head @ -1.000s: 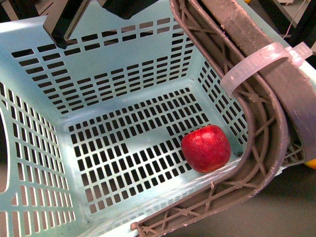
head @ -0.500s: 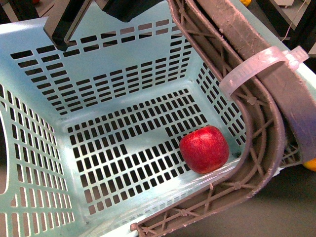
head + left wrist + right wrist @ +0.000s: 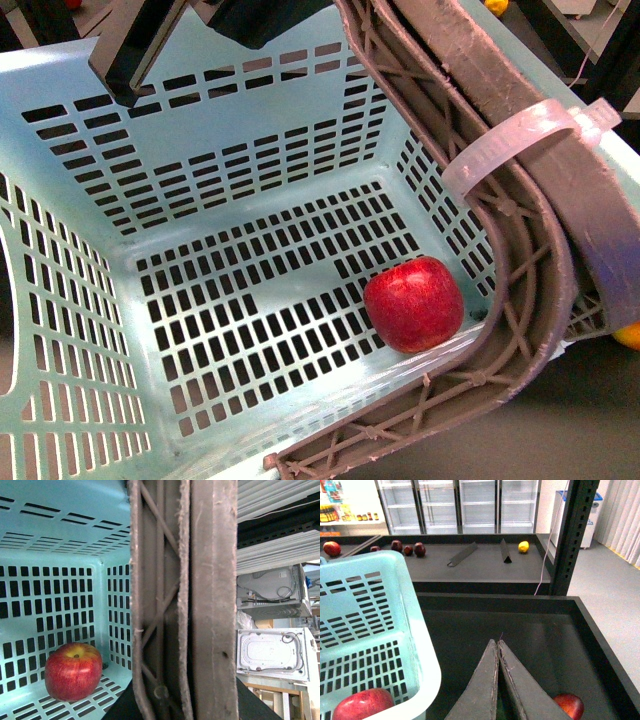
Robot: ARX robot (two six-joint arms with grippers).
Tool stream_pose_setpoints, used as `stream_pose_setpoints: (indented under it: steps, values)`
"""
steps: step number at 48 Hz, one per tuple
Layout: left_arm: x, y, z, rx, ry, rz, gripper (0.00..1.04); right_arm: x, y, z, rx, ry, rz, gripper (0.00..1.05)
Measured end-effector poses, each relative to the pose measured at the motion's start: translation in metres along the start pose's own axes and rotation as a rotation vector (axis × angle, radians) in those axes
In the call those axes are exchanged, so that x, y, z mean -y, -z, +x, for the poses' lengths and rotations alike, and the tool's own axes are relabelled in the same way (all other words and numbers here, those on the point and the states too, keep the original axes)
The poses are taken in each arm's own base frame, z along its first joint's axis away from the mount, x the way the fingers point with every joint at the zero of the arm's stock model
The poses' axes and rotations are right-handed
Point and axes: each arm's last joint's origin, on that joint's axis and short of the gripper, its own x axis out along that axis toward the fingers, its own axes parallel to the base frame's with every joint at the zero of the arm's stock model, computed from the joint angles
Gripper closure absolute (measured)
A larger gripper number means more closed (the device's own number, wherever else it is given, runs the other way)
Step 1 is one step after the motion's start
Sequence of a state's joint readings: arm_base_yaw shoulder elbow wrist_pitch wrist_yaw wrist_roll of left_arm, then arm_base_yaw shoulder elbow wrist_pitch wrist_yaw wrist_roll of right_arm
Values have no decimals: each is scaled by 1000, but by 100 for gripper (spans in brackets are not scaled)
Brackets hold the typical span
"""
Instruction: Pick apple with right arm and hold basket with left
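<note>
The apple (image 3: 414, 304) rests in the basket (image 3: 200, 130) beside its zip-tied handle (image 3: 540, 300).

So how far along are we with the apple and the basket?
Done: the glossy deep-red apple lies on the floor of the light aqua slotted plastic basket. In hand: the brown ribbed handle fills the left wrist view, so the left gripper seems to hold it, though unseen. The right gripper is shut, empty, outside the basket. Left: apparently nothing but holding.
</note>
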State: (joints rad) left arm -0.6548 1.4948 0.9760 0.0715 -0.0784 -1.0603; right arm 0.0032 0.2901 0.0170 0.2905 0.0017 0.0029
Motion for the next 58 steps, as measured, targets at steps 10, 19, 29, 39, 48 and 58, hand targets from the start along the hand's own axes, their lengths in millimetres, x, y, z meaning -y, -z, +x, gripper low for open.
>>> stream_pose_setpoints:
  steps: [10,19,29,39,48,58]
  values:
    - [0,0,0,0,0,0,89,0,0,-4,0,0,0,103]
    - [0,0,0,0,0,0,89,0,0,-8,0,0,0,103]
    - [0,0,0,1,0,0,89,0,3,-18,-8,-1,0,103]
    - [0,0,0,0,0,-1,89,0,3,-19,-6,0,0,103]
    - [0,0,0,0,0,0,89,0,3,-19,-5,0,0,71]
    - [0,0,0,0,0,0,89,0,3,-19,-5,0,0,32]
